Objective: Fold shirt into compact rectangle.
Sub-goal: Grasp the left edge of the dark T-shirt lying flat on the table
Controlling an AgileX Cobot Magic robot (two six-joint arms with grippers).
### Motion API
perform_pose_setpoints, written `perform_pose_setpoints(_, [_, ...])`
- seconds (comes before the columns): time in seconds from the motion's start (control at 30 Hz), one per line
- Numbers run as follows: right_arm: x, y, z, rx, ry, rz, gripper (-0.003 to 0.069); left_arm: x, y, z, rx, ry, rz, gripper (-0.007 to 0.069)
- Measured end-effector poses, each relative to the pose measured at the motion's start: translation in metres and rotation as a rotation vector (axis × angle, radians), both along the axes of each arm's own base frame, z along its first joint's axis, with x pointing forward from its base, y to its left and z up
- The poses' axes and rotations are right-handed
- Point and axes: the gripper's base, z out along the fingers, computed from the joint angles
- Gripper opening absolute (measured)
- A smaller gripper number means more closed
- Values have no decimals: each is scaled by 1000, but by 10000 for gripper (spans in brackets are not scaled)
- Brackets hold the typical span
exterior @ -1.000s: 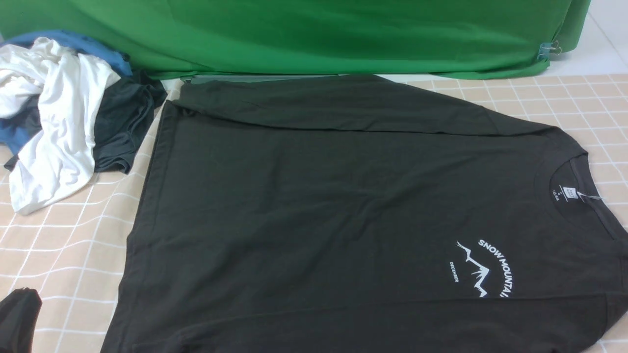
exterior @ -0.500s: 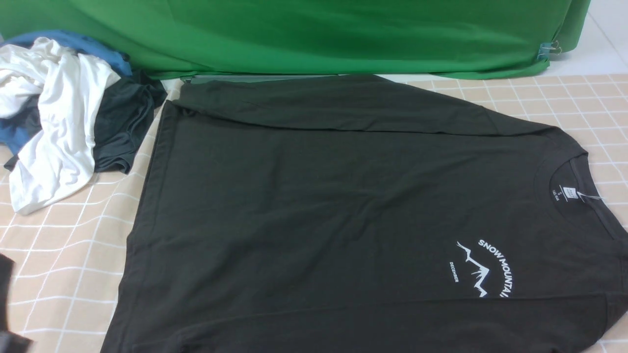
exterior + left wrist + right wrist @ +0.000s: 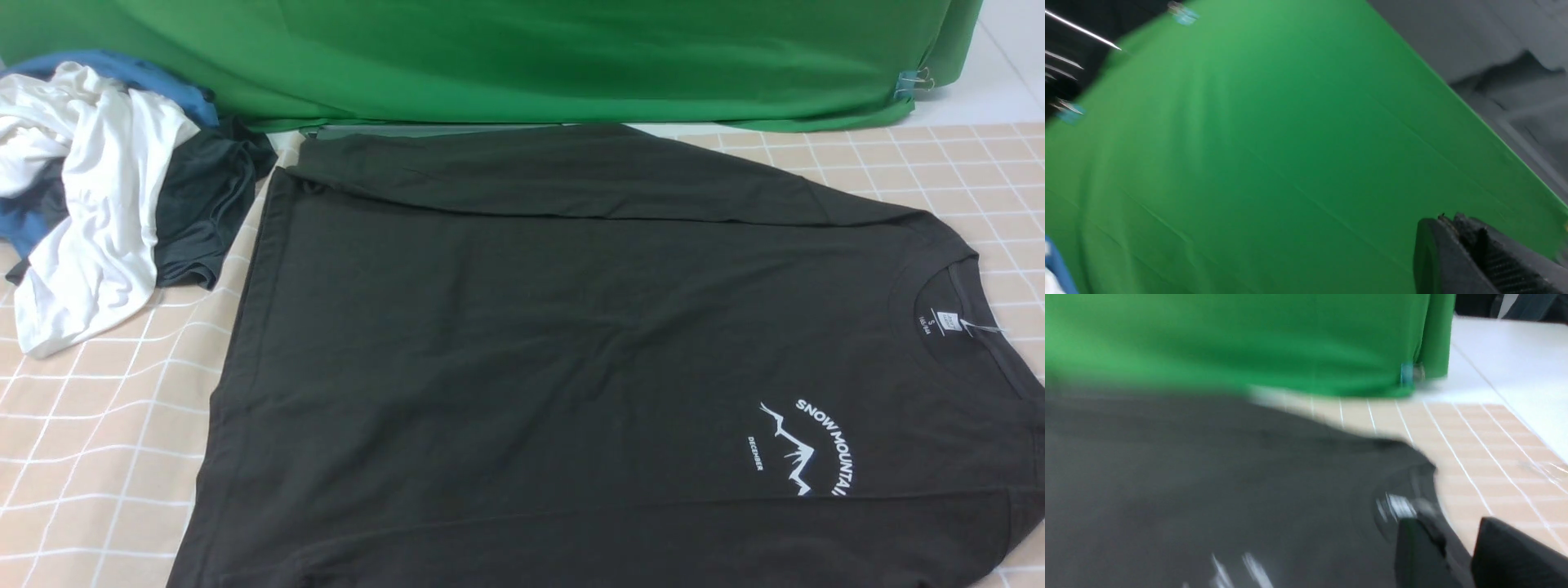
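Note:
The black-charcoal shirt (image 3: 531,343) lies spread flat across the checked cloth, collar and small label (image 3: 945,320) to the right, white "SNOW MOUNTAIN" print (image 3: 808,445) near the front right. Its far sleeve lies along the body's far edge. Neither gripper shows in the front view. In the left wrist view my left gripper (image 3: 1447,219) has its jaws together, holding nothing, and faces the green backdrop (image 3: 1274,155). In the blurred right wrist view my right gripper (image 3: 1453,543) is open, hovering by the shirt (image 3: 1208,477) at the collar label (image 3: 1398,504).
A pile of clothes sits at the back left: a white garment (image 3: 90,204), a dark teal-grey one (image 3: 200,212) and a blue one (image 3: 155,82). The green backdrop (image 3: 522,57) hangs behind, clipped (image 3: 914,82) at its right. Peach checked tablecloth (image 3: 98,425) shows left and right of the shirt.
The dark left gripper seen at the front view's lower left edge has drawn out of that view. The shirt has not moved.

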Motion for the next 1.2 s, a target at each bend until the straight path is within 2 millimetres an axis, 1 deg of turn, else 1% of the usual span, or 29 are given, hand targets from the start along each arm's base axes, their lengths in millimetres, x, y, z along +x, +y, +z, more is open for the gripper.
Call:
perform_pose_setpoints(0.03, [0,-1,5,108,-57,-4,246,0,-2,10,20,58,-12,22])
perform_pose_setpoints(0.07, [-1,-2,9,212,-102,-4,246,2,-3,20,56,153,-14,22])
perform_pose_setpoints(0.1, [-1,-3,14,318,-153,0,246,10,-4,26,125,315,-6,22])
perform_pose_setpoints(0.13, [-2,-4,17,380,-186,5,246,16,-4,33,197,406,2,22])
perform_pose_setpoints(0.17, [-2,-4,19,418,-210,6,246,24,-5,34,277,543,-7,22])
perform_pose_setpoints(0.2, [-3,-4,20,430,-222,7,246,26,-6,36,323,600,-16,22])
perform_pose_setpoints(0.23, [-3,-5,21,445,-235,9,246,34,-8,37,387,711,-45,22])
perform_pose_setpoints(0.27, [-3,-5,21,451,-242,9,246,44,-9,37,439,803,-83,22])
perform_pose_setpoints(0.33, [-4,-5,23,467,-261,12,246,63,-14,27,530,999,-192,22])
perform_pose_setpoints(0.37, [-4,-6,24,468,-277,12,246,74,-18,18,570,1096,-270,22])
perform_pose_setpoints(0.43, [-5,-6,27,465,-307,11,244,87,-21,2,617,1223,-375,22])
perform_pose_setpoints(0.5, [-5,-6,31,459,-302,15,227,98,-24,-13,643,1306,-450,22])
perform_pose_setpoints(0.53, [-6,-4,37,444,-273,24,195,102,-25,-23,657,1344,-493,22])
perform_pose_setpoints(0.57, [-8,-3,46,427,-259,31,170,104,-27,-30,663,1364,-529,20])
perform_pose_setpoints(0.6, [-10,-1,55,387,-211,34,124,105,-29,-37,671,1380,-561,17])
perform_pose_setpoints(0.63, [-11,-1,64,362,-191,36,99,104,-31,-42,676,1394,-584,15])
perform_pose_setpoints(0.67, [-11,1,70,325,-133,37,65,104,-33,-47,679,1400,-605,15])
perform_pose_setpoints(0.7, [-13,2,81,277,-99,39,48,102,-36,-51,689,1407,-627,15])
perform_pose_setpoints(0.73, [-11,2,85,256,-69,39,44,102,-37,-53,691,1406,-634,15])
perform_pose_setpoints(0.77, [-8,4,96,183,21,43,38,100,-42,-58,700,1412,-660,15])
perform_pose_setpoints(0.83, [-1,6,111,92,156,55,37,98,-49,-64,715,1428,-701,15])
perform_pose_setpoints(0.87, [7,7,119,41,266,71,37,98,-57,-68,729,1466,-739,15])
perform_pose_setpoints(0.97, [20,8,132,-29,393,98,37,100,-65,-77,777,1515,-776,15])
perform_pose_setpoints(1.07, [39,11,137,-77,526,145,37,108,-75,-89,846,1549,-801,17])
perform_pose_setpoints(1.13, [46,13,136,-74,568,174,37,113,-79,-95,872,1545,-798,22])
perform_pose_setpoints(1.2, [52,17,132,-62,612,213,37,122,-83,-103,903,1539,-788,45])
